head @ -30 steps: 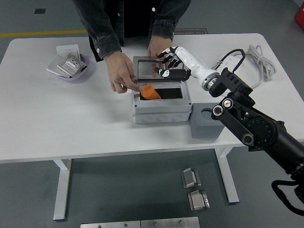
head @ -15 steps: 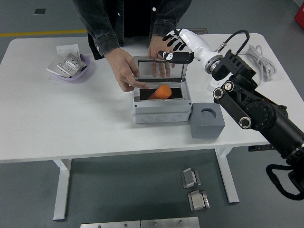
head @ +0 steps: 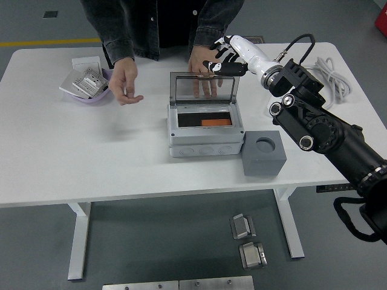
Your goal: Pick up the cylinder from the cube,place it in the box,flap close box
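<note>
An orange cylinder point(head: 216, 122) lies flat inside the grey box point(head: 205, 140), toward its right side. The box's clear lid point(head: 203, 89) stands upright at the back. My right hand point(head: 221, 58) hovers above the lid's top right corner, fingers spread, holding nothing. A grey cube point(head: 263, 153) with an empty round hole on top sits right of the box. A person stands across the table: one hand point(head: 202, 72) rests behind the lid, the other hand point(head: 125, 83) is held loosely left of the box. My left arm is out of sight.
A purple bowl point(head: 92, 87) of small packets sits at the far left, with a white block point(head: 87, 62) behind it. A coiled grey cable point(head: 327, 78) lies at the right. Metal parts lie on the floor below.
The person let the orange cylinder drop flat into the box and drew that hand away to the left. My right hand shifted a little, staying by the lid.
</note>
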Tool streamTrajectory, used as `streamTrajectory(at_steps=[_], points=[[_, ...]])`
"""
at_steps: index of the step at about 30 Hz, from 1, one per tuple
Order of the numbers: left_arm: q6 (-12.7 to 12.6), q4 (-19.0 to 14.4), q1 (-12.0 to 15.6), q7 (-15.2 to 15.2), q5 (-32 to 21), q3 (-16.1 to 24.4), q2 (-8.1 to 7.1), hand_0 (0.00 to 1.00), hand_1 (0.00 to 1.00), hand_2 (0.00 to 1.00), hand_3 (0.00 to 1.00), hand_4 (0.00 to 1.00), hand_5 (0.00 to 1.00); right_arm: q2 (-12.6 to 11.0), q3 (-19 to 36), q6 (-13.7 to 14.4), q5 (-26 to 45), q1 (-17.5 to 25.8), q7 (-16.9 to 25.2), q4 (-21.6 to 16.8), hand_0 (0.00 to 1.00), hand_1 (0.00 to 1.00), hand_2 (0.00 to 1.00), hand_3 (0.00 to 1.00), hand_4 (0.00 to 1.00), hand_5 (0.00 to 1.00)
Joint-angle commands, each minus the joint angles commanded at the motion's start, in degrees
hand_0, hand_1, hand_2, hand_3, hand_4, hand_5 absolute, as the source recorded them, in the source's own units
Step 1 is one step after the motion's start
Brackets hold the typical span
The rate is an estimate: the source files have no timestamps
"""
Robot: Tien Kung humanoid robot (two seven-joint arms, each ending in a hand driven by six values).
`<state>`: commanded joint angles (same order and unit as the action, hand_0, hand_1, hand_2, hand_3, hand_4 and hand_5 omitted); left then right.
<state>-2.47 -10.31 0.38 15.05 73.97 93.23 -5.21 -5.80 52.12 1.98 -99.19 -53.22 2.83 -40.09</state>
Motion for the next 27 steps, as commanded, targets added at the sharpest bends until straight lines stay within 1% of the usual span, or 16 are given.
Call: streamTrajectory(at_steps=[8,9,14,15,18,22,27], points=[[0.0,0.0,-0.4,-0.1,0.0,-0.1,-0.09,0.636,0.636,0.585,0.592,0.653,0.208,0.8,-0.3,-0.5,0.5,0.1,1.0,0.7,0.608,0.554,0.662,0.738,0.765,0.5],[0.0,0.0,-0.5,-0.1,0.0,-0.1,-0.09,0.636,0.636,0.585,0.592,0.654,0.209,0.9,-0.4,-0.5,0.6,0.2,1.1,0.8,0.618,0.558,0.664,0.743,0.776,0.53],[0.1,0.0,-0.8,-0.1,0.1,-0.2,-0.06,0.636,0.636,0.585,0.592,0.654,0.209,1.3,-1.1,-0.9,0.9,0.7,2.0,1.3,0.618,0.558,0.664,0.743,0.776,0.53],[0.1,0.0,-0.8,-0.1,0.1,-0.2,-0.04,0.636,0.636,0.585,0.592,0.654,0.209,1.3,-1.2,-0.9,1.1,0.8,2.2,1.5,0.621,0.56,0.665,0.746,0.786,0.548],[0.2,0.0,-0.9,-0.1,0.2,-0.2,0.02,0.636,0.636,0.585,0.592,0.654,0.209,1.5,-1.3,-1.0,1.5,1.1,2.6,2.0,0.621,0.56,0.665,0.746,0.786,0.548],[0.2,0.0,-1.0,-0.1,0.3,-0.1,0.1,0.636,0.636,0.585,0.593,0.653,0.209,1.3,-1.5,-1.2,1.8,1.3,3.1,2.2,0.623,0.561,0.664,0.747,0.79,0.553],[0.2,0.0,-0.9,-0.1,0.3,0.0,0.18,0.637,0.636,0.585,0.592,0.653,0.209,0.8,-1.5,-1.4,1.8,1.4,3.3,1.5,0.625,0.56,0.664,0.746,0.79,0.554]])
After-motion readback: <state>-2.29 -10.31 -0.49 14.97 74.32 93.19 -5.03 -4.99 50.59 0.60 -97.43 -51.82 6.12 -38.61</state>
